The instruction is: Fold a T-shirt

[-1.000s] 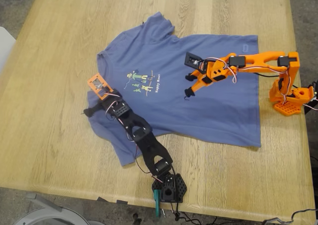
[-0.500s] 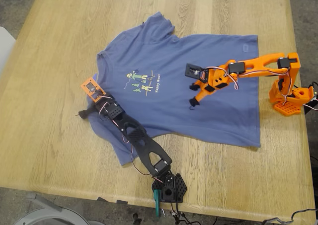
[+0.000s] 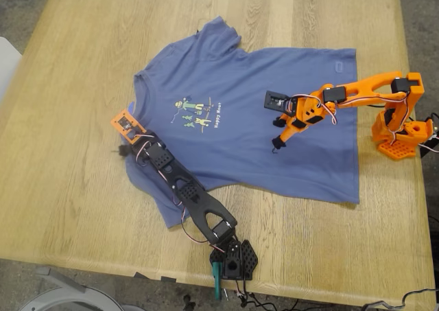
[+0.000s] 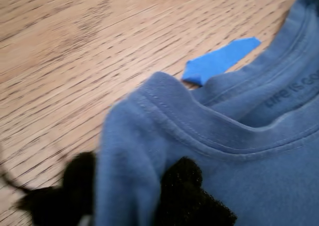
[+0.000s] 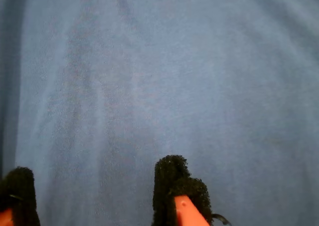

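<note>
First arm: you see the black arm reaching from the near edge of the table (image 3: 62,208) up to the T-shirt's near sleeve side
My first gripper (image 4: 132,193): your first wrist view shows its black pads pinched on a raised fold of the T-shirt (image 3: 274,119) by the collar; in the exterior view my first gripper (image 3: 125,148) sits at the cloth's edge toward that view's left
Blue tape (image 4: 219,61): a small strip on the bare wood, just beyond the collar, partly tucked under it
T-shirt: you find it spread flat, print up, across the middle of the table, collar toward the exterior view's left, hem toward its right, far sleeve pointing to the far edge
My second gripper (image 5: 94,191): jaws parted, nothing between them, plain blue cloth below; whether the pads touch it you cannot tell
Second arm: orange, based at the exterior view's right edge of the table, my second gripper (image 3: 277,145) over the shirt's belly
</note>
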Robot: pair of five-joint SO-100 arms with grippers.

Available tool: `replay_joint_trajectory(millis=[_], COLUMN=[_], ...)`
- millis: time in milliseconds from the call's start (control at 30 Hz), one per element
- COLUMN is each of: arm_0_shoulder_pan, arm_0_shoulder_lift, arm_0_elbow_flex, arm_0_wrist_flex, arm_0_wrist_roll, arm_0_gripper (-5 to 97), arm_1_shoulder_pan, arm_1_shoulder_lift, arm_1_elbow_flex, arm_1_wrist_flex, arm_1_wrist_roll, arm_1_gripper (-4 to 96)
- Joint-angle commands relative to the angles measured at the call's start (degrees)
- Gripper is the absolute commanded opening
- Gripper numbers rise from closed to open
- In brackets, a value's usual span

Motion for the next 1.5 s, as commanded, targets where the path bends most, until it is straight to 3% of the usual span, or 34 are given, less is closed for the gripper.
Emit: replay_joint_trajectory(millis=[0,100,367,567,700,1000,1467], arm_0_shoulder_pan=[1.3,1.4,1.8,3.0,3.8,4.3,5.7], arm_0_shoulder_lift=[3.2,4.0,5.0,5.1,4.9,5.5,8.4], arm_0_elbow_flex=[-2.3,-2.4,-2.5,-2.6,-2.6,-2.6,-2.7], arm_0_wrist_flex=[4.0,6.9,10.9,13.0,13.0,14.2,18.2], arm_0_wrist_roll=[-1.1,-1.5,-0.8,0.2,1.0,0.9,0.9], arm_0_gripper=[5,0,0,0,0,0,0], arm_1_shoulder_pan=[0.0,0.0,-0.6,-0.6,-0.8,-0.2,-0.3], arm_1_shoulder_lift=[1.1,-1.6,-7.0,-10.9,-13.1,-16.1,-26.4], arm_1_elbow_flex=[0.3,-0.1,-0.4,-1.0,-1.8,-1.1,-7.1], arm_1_wrist_flex=[-2.5,-4.5,-9.5,-13.3,-14.3,-19.2,-21.5], arm_1_wrist_roll=[0.5,0.5,1.1,1.2,1.3,1.9,3.3], arm_1_gripper=[34.1,33.6,30.6,22.3,24.8,41.4,41.2])
